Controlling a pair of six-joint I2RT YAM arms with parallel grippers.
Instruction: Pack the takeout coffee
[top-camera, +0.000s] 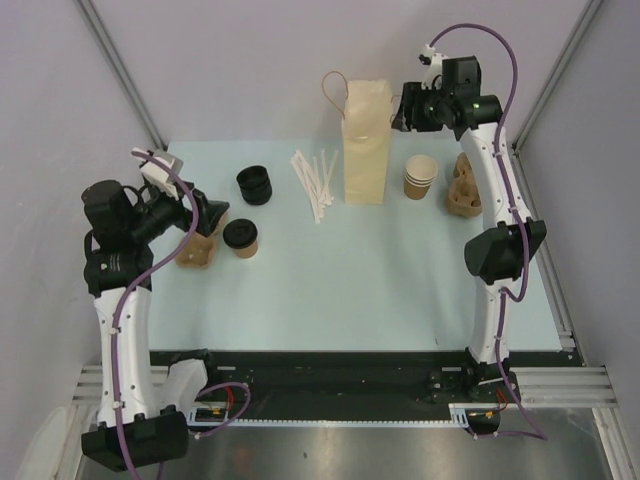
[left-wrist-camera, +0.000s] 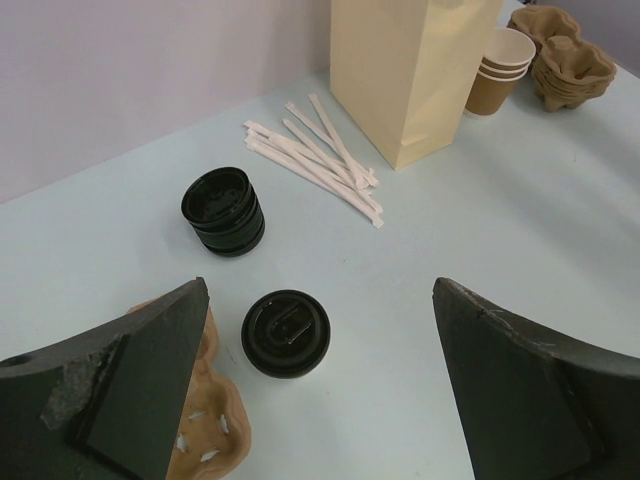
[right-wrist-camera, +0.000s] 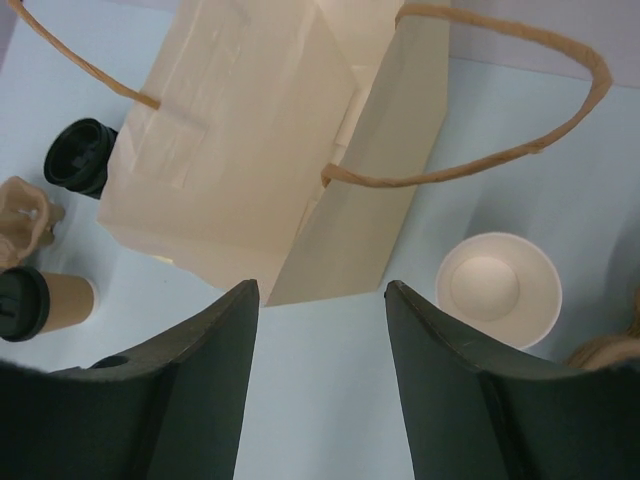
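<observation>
Black left claw (left-wrist-camera: 318, 298) wide open, angled toward takeout coffee (left-wrist-camera: 286, 332), right claw (right-wrist-camera: 320, 292) half-open, empty, beside paper bag (right-wrist-camera: 250, 150)

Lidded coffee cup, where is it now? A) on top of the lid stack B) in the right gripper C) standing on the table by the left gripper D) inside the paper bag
C: the takeout coffee stands on the table by the open left gripper, outside the paper bag.
</observation>
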